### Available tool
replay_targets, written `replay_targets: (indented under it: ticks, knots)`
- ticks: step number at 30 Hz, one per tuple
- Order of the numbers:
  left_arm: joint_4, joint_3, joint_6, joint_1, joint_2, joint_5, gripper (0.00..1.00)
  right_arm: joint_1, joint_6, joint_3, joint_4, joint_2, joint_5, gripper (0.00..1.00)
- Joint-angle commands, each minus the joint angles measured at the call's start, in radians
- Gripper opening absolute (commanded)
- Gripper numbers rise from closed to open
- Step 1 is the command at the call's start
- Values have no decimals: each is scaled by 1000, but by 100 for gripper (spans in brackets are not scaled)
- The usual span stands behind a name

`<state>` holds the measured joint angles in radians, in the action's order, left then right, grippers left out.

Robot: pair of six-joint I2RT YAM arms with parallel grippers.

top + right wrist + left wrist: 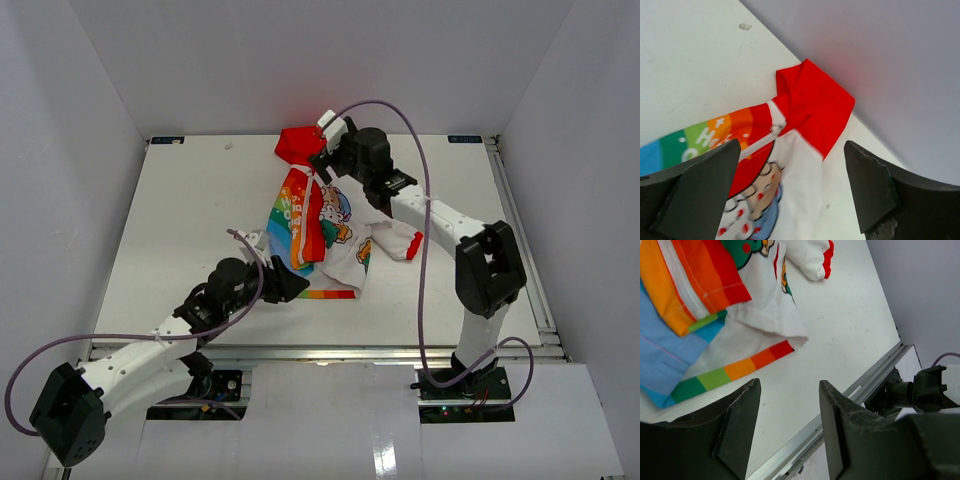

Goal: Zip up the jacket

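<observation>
Both agape; left gripper (789,390) beside jacket (325,225) hem (740,367); right gripper (790,150) over hood (810,107).

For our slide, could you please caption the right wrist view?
Open right gripper over the jacket near its red hood and zipper.

Overhead view onto table (190,220); close wrist views of hem (735,369) and hood (812,107) of jacket (335,240), seemingly without overlap.

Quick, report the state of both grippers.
Left gripper: open, holding nothing, fingers apart beside the jacket.
Right gripper: open, holding nothing, fingers spread over the jacket.
</observation>
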<state>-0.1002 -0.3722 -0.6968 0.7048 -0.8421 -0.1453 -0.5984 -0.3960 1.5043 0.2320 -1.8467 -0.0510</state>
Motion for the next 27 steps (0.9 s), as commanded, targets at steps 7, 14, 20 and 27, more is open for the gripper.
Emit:
replay_targets:
  ticks: [7,14,20,27]
  knots:
    - [-7,-201,183,3,52,161,98,-66,670,-304,-501,563,78,90]
    - [-213,31,235,4,244,216,98,-136,798,-672,-507,976,273,90]
    - [-303,114,275,5,341,229,98,-137,788,-718,-525,1063,376,90]
    - [-286,116,272,5,338,236,98,-136,795,-779,-447,1063,334,90]
